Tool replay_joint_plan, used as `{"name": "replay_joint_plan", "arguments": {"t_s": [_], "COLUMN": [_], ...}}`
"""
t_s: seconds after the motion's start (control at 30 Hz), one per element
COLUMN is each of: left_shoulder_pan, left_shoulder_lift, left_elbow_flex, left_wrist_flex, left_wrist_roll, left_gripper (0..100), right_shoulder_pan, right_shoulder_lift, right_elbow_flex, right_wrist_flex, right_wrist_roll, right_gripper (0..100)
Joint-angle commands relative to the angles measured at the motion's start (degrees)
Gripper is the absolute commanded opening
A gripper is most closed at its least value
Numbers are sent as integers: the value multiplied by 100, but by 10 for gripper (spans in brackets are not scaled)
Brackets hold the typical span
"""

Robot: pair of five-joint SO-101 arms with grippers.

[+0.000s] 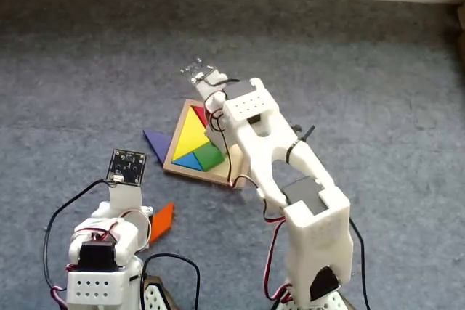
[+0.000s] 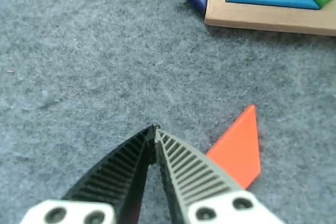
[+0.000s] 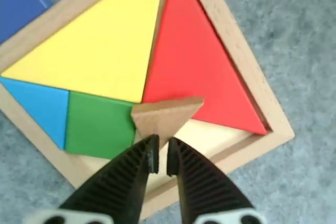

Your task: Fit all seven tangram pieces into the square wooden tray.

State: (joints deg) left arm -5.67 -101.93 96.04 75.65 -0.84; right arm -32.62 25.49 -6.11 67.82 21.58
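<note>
Where behind R arm (image 1: 270, 143), tray (image 1: 197, 173) unclear.

Grey carpeted table (image 1: 363, 70) carries the wooden tray (image 1: 192, 173), a blue piece (image 1: 158, 143) perhaps touching it, and an orange piece (image 1: 163, 221) apart.

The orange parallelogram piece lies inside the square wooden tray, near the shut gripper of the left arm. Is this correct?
Not quite. The orange parallelogram piece lies outside the square wooden tray, flat on the grey carpet, as the left wrist view shows. The rest is correct: it is near the shut gripper of the left arm.
</note>
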Motion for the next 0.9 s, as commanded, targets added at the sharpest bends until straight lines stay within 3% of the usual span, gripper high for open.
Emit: {"name": "replay_joint_plan", "arguments": {"t_s": [0.0, 0.37, 0.67, 0.87], "left_shoulder_pan": [-57, -57, -57, -57], "left_shoulder_lift": [-233, -233, -233, -233], "left_elbow_flex": [110, 110, 110, 110], "left_wrist_flex": [35, 35, 35, 35], "left_wrist_roll": [-26, -26, -26, -26], "left_gripper": [7, 7, 7, 7], "right_shoulder_pan": [40, 75, 66, 198], "right_shoulder_lift": [-110, -268, -1631, -2809], "right_elbow_flex": [31, -22, 101, 1305], "right_wrist_flex": [57, 857, 901, 602], "right_wrist_roll": [-18, -26, -35, -70], "right_gripper": [23, 19, 19, 19]}}
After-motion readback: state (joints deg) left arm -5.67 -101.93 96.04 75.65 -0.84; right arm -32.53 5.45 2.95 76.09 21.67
